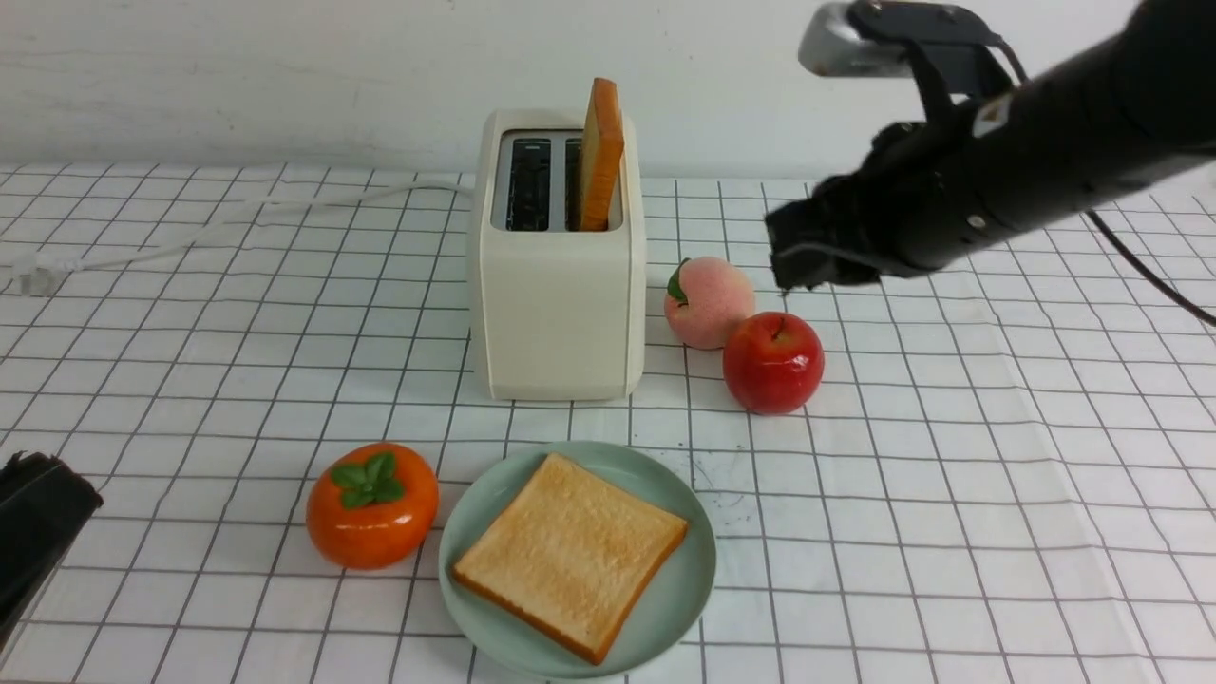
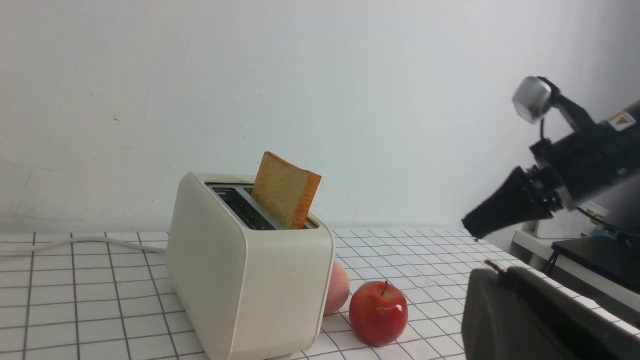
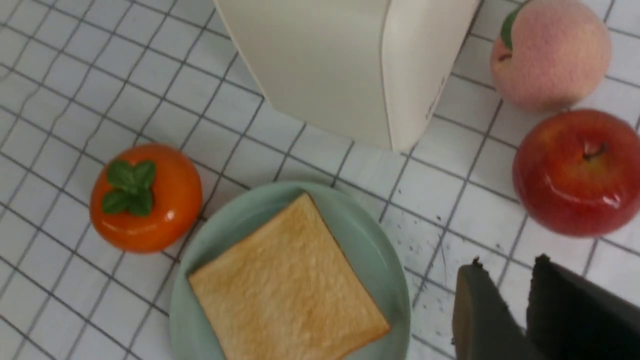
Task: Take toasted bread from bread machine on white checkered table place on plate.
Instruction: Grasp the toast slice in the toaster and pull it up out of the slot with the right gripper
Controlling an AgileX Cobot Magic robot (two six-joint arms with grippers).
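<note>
The cream-white bread machine (image 1: pixel 556 313) stands mid-table on the white checkered table (image 1: pixel 997 475). One toasted bread slice (image 1: pixel 600 157) stands upright in its right slot, and the left slot looks empty. A second slice (image 1: pixel 570 556) lies flat on the mint-green plate (image 1: pixel 684 589) in front of it. My right gripper (image 1: pixel 793 256) hangs in the air right of the toaster, above the fruit, slightly open and empty. In the right wrist view (image 3: pixel 507 260) table shows between its tips. My left gripper (image 1: pixel 57 484) is raised at the near left edge, and its jaws look closed and empty (image 2: pixel 492 267).
An orange persimmon (image 1: pixel 372 503) touches the plate's left side. A peach (image 1: pixel 708 302) and a red apple (image 1: pixel 772 361) sit just right of the toaster. The white cord (image 1: pixel 237 223) trails left along the back. A white wall stands behind the table.
</note>
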